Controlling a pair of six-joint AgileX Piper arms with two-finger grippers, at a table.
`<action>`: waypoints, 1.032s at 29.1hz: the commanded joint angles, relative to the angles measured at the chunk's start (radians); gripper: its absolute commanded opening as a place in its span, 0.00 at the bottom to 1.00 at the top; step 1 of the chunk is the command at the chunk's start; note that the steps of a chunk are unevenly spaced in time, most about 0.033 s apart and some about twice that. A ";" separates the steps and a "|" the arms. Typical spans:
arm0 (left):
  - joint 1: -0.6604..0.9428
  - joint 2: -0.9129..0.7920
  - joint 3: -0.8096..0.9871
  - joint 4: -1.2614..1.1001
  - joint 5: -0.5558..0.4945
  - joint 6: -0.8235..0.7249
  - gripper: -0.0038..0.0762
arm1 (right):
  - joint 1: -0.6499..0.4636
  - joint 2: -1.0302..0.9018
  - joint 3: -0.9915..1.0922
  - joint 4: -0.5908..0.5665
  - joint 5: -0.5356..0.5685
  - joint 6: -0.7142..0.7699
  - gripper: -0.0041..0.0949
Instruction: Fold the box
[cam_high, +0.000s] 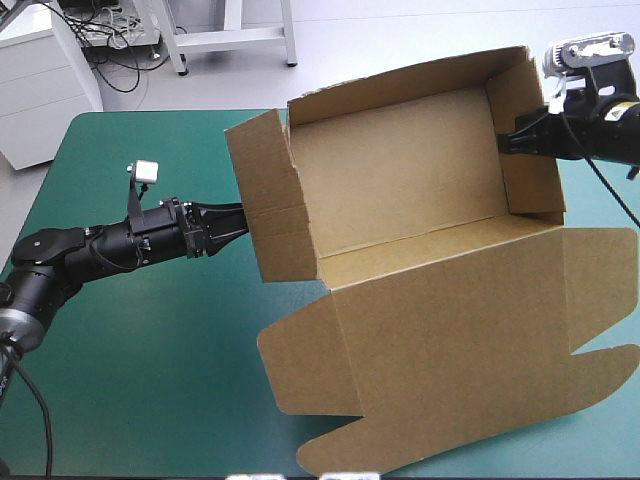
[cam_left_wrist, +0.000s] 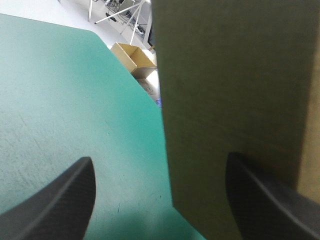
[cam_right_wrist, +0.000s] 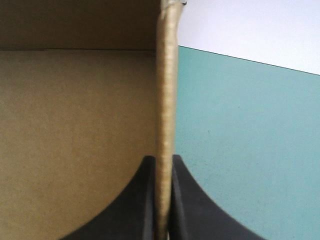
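**Box (cam_high: 400, 170) up as an open tray, one wall pinched**

Starting at the left: left claw (cam_high: 232, 222) reaching in high over the teal-green counter (cam_high: 150, 350), its tip at the outer face of the left wall (cam_high: 265, 200). Black fingers (cam_left_wrist: 70, 195) spread wide and clamping nothing. One stands clear over the cover, the other lies along the brown board, with the wall's edge between them. Probably set there as a stop, so that this wall cannot splay outward.

Moving to the middle: tray floor bare, walls raised around it, all of it over the counter's middle and right part. Lid (cam_high: 470, 330) spread flat toward the near edge, its side flaps untucked and overhanging the front.

Ending at the right: right claw (cam_high: 512, 142) closed tight on the right wall (cam_high: 535, 190). One finger (cam_right_wrist: 140, 200) sits inside the tray and its partner outside, with the board's edge sandwiched between. Seemingly held so to keep that wall upright and to anchor the whole sheet against sliding. Judging by this, walls mostly formed, with firming of the left side apparently the step in hand.
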 joint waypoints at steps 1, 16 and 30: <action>-0.008 -0.043 -0.032 -0.084 0.122 -0.016 0.70 | 0.043 -0.024 -0.023 -0.022 -0.106 0.049 0.02; -0.078 -0.055 -0.039 -0.204 0.122 0.099 0.74 | 0.239 -0.016 -0.023 -0.244 -0.203 0.200 0.03; -0.088 -0.055 -0.166 0.050 -0.070 -0.087 0.73 | 0.343 -0.007 -0.023 -0.340 -0.273 0.295 0.03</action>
